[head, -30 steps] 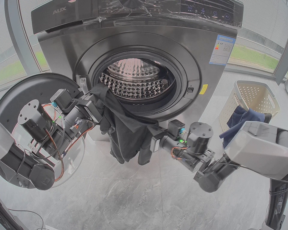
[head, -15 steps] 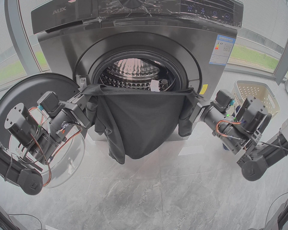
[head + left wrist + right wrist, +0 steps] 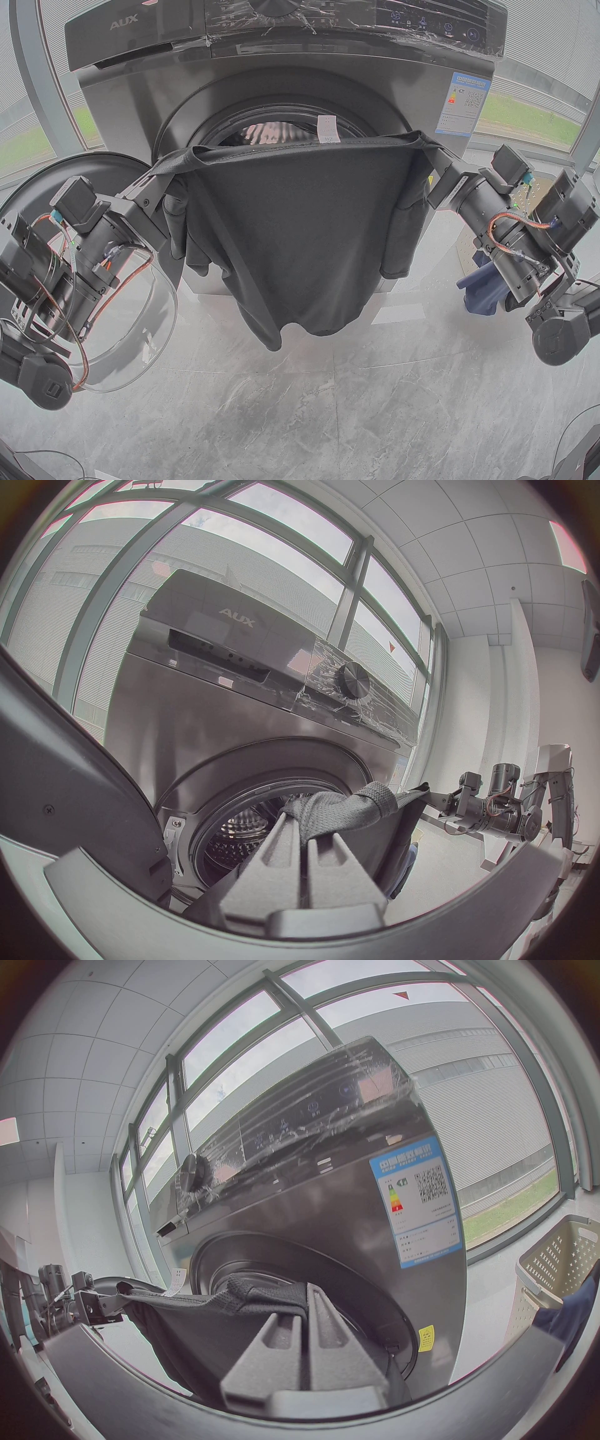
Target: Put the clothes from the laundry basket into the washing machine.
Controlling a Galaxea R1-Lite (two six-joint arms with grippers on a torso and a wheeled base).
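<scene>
Head view evidence: the dark shirt point(image 3: 300, 231) is being held stretched before the washing machine point(image 3: 350, 81) opening, its upper corners being clamped by the left gripper point(image 3: 152, 180) and right gripper point(image 3: 439, 161); both ends are judged to need lowering and advancing together, the hem being kept from snagging.

We see a grey marbled tile floor point(image 3: 325, 412). On it stands 1 washer point(image 3: 119, 112), its door point(image 3: 112, 165) swung open on our left, and 1 basket point(image 3: 544, 1285) near its right side.
</scene>
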